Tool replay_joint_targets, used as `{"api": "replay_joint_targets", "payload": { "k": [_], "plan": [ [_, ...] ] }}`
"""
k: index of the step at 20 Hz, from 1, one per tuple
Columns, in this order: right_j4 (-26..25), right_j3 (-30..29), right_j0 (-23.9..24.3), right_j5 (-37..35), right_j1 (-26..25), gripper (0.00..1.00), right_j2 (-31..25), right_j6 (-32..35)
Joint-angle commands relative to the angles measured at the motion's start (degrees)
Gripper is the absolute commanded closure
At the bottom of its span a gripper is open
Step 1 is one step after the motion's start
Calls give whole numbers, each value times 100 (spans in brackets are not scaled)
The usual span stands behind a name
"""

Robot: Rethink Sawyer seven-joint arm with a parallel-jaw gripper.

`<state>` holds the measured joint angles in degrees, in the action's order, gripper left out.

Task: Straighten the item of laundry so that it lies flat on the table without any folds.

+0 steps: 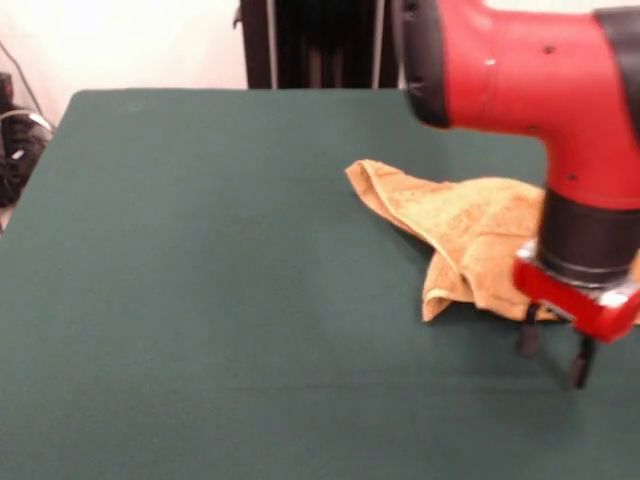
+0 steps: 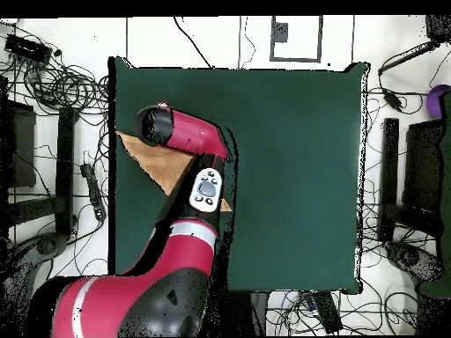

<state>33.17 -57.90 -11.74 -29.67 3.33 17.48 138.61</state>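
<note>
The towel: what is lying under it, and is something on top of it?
Under the towel only the green table shows around it; anything beneath its folds is covered. Nothing lies on it. The gripper, open, hangs at its near edge; contact cannot be judged.

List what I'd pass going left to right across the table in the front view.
Bare green table → crumpled tan towel → gripper, with its two dark fingers apart and empty, at the towel's right end, under the red arm.
</note>
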Motion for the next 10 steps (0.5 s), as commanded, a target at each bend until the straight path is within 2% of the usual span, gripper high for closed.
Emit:
{"api": "replay_joint_targets", "payload": {
  "k": [1, 6, 8, 10],
  "plan": [
    [-519, -515, 560, -199, 352, 0, -704, -436],
    [-880, -494, 759, -388, 509, 0, -831, -507],
    [-953, -637, 831, -465, 601, 0, -908, -446],
    [-746, -1153, 894, -531, 788, 0, -1189, -89]
  ]
}}
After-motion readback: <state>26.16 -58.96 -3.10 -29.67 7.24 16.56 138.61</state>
